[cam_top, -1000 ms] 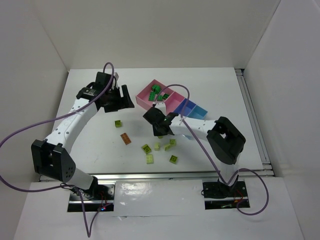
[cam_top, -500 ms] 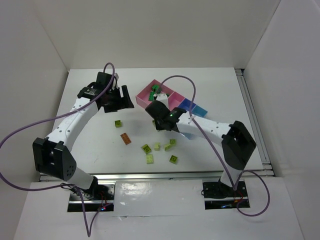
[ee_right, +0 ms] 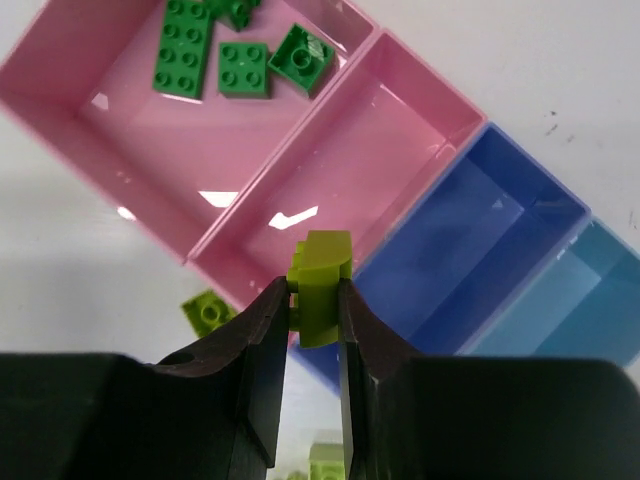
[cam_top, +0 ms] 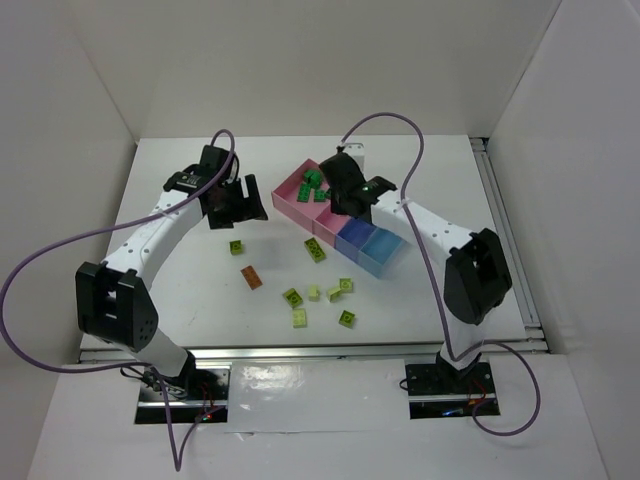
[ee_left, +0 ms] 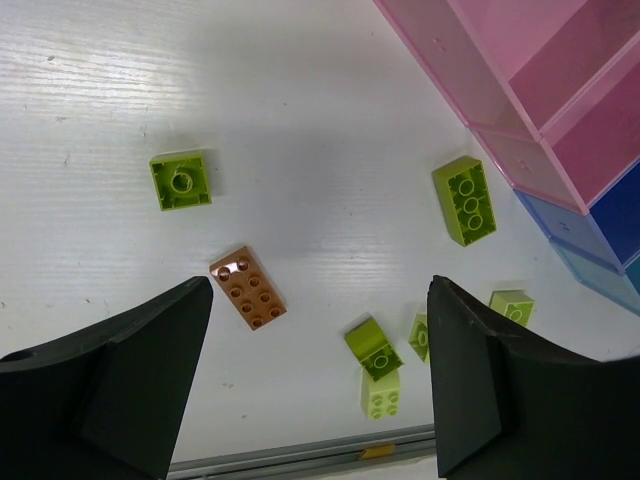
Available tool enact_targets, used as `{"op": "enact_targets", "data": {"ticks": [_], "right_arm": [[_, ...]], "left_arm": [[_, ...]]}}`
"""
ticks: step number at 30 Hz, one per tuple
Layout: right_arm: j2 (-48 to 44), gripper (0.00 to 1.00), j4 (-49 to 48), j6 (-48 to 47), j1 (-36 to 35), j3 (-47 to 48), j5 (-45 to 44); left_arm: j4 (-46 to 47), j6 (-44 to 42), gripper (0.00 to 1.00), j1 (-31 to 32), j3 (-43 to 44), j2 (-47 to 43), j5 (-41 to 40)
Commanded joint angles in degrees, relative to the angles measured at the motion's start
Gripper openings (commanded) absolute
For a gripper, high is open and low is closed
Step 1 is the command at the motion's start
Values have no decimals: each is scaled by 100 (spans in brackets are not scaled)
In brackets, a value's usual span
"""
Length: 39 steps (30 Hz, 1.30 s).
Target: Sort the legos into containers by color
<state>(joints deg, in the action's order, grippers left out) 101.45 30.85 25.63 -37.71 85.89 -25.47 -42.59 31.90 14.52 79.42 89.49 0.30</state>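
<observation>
My right gripper point(ee_right: 312, 300) is shut on a lime lego point(ee_right: 320, 282) and holds it over the near edge of the second pink bin point(ee_right: 400, 100), which has nothing in it. In the top view it point(cam_top: 338, 203) hangs over the row of containers. The first pink bin point(ee_right: 60, 90) holds several dark green legos point(ee_right: 243, 68). A periwinkle bin point(ee_right: 470, 230) and a light blue bin point(ee_right: 575, 300) follow. My left gripper point(ee_left: 320, 385) is open and empty above an orange-brown lego point(ee_left: 248, 288) and loose lime legos point(ee_left: 374, 352).
Several lime legos lie on the table near the front, among them one point(cam_top: 236, 247) by the orange-brown lego point(cam_top: 251, 277) and one point(cam_top: 316, 249) just in front of the bins. A metal rail point(cam_top: 300, 350) marks the table's near edge.
My right arm has swung from the middle of the table back and right to above the bins, carrying the lime lego. My left arm has barely moved.
</observation>
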Motion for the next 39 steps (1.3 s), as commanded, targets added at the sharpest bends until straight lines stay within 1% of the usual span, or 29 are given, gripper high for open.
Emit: {"op": "enact_targets", "data": {"ticks": [1,3,4,5,6,9,11,12,13,14,15,16,20,22,23,25,27,28,32,35,37,39], "right_arm": [[453,11,-255,-128,185,542,227],[586,24,-317,-189,185,779,227],[639,37,-317,-242,185,833,227],[639,45,-317,-242,185,833,227],[639,46,-317,-242,185,894,227],[280,47,-317,-242,185,659,227],[-1,47,-317,-242,133,263,366],[-342,47,-247,-242,54,97,368],[-519,47,-246,-182,1,-297,429],[-677,48,-246,-181,-121,-501,429],[-940,54,-246,-181,-174,-685,429],[-1038,57,-246,-129,-175,-1009,481],[-1162,58,-492,-233,-534,-1355,806],[-918,58,-492,-286,-693,-1355,938],[-803,65,-492,-339,-763,-1355,1070],[-444,71,-492,-339,-825,-1303,1324],[-197,73,-492,-392,-825,-1216,1501],[83,76,-492,-479,-825,-1145,1502],[672,77,-440,-690,-825,-741,1326],[937,77,-501,-883,-773,-600,1466],[1061,77,-563,-937,-773,-486,1388],[1263,74,-563,-998,-711,-328,1387]], "left_arm": [[-30,36,90,-29,144,-37,58],[-82,-17,90,-29,144,-37,58],[-83,-17,90,-29,144,-37,-3],[-144,-17,90,-29,196,15,-3],[-144,-17,90,-29,197,16,-3],[-144,-17,90,-29,197,16,-56],[-144,-17,90,-29,197,16,-56],[-197,-17,90,-29,197,16,-125],[-197,-17,90,-29,197,-71,-196],[-119,-17,90,-29,119,-125,-196],[-66,-17,90,-29,118,-125,-196],[-65,-17,90,-29,40,-212,-196],[58,35,90,-29,39,-213,-196],[58,36,90,-29,39,-213,-196],[58,36,90,-29,39,-152,-196],[58,36,90,-29,39,-151,-196],[58,36,90,-29,39,-151,-196],[58,36,90,-29,39,-151,-196],[58,36,90,-29,-84,-204,-196],[58,36,90,-81,-137,-257,-196],[58,36,90,-81,-137,-257,-196],[58,36,90,-81,-137,-257,-196]]}}
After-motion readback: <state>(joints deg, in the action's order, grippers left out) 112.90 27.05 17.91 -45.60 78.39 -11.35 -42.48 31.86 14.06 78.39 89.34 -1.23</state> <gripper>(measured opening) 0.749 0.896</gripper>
